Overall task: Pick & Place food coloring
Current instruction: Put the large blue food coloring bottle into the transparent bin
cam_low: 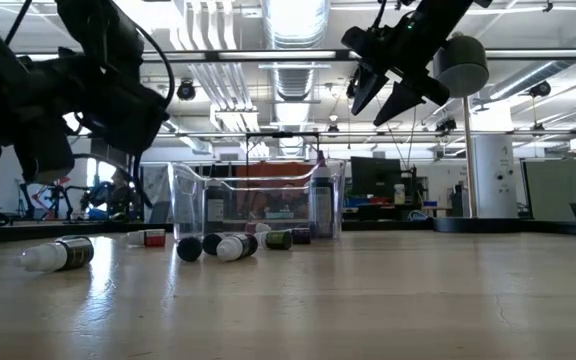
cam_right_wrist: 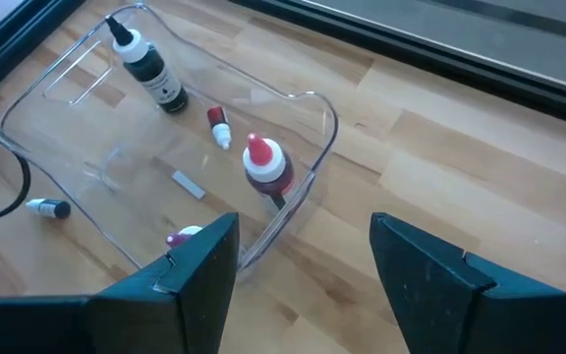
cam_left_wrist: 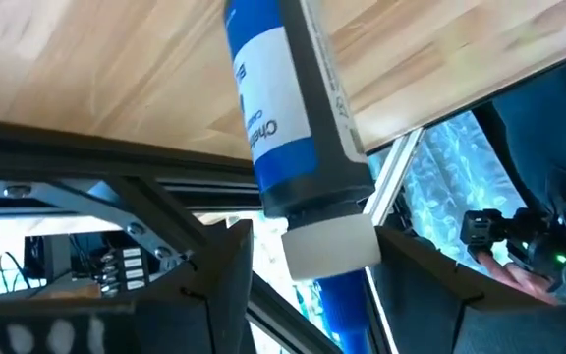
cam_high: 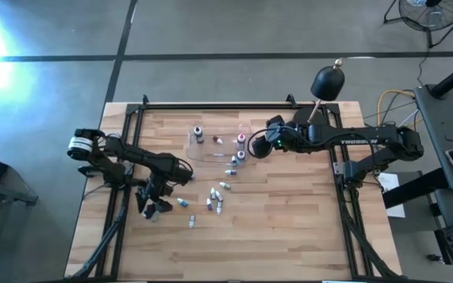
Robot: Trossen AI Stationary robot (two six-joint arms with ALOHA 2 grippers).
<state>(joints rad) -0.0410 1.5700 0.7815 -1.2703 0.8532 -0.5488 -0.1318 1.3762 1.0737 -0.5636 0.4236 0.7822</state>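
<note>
Left end effector [cam_high: 154,206] grips blue bottle [cam_left_wrist: 285,128] | right end effector [cam_right_wrist: 303,265] wide | wood table [cam_high: 289,228]

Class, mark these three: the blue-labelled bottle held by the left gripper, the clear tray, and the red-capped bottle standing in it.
blue-labelled bottle [cam_left_wrist: 273,108], left wrist view, on its blue label.
clear tray [cam_right_wrist: 324,138], right wrist view, on its curved wall.
red-capped bottle [cam_right_wrist: 266,169], right wrist view, on its body.

Clear tray [cam_high: 211,149] on wooden table [cam_high: 289,228] (fan [cam_high: 427,12] beyond).
</note>
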